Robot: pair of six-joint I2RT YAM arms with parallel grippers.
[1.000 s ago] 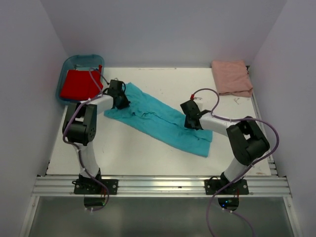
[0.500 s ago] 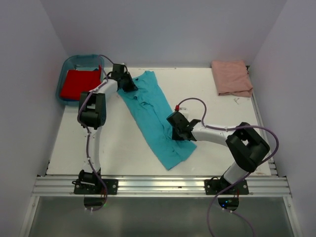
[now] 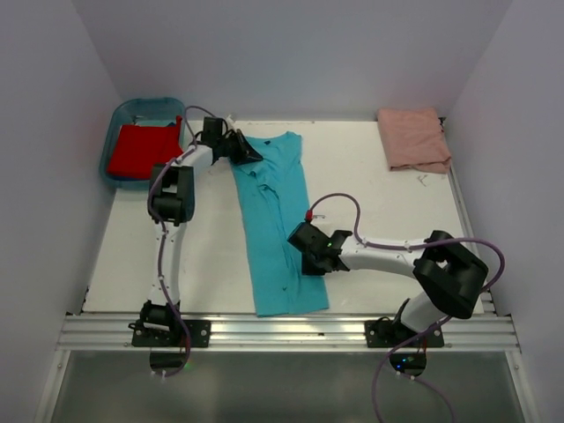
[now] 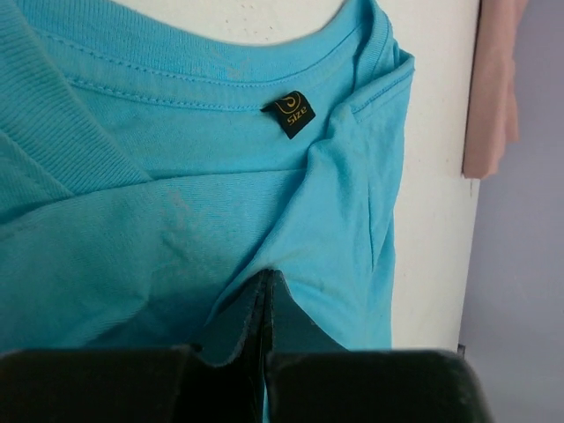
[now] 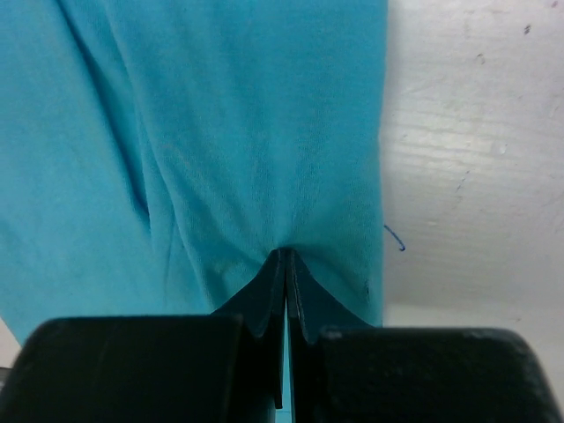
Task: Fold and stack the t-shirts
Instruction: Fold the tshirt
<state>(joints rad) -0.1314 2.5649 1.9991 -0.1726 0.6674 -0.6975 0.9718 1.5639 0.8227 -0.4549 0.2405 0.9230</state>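
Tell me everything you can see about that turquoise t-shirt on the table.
The turquoise t-shirt is soft, slightly wrinkled knit cloth, lying on the white table as a long narrow strip. Its ribbed collar, with a small dark label inside, points to the far side; its hem reaches the near edge. The left gripper is shut on cloth beside the collar, the right gripper on its side edge lower down.

Overhead wide, wrist close-ups on t-shirt [image 3: 273, 231]
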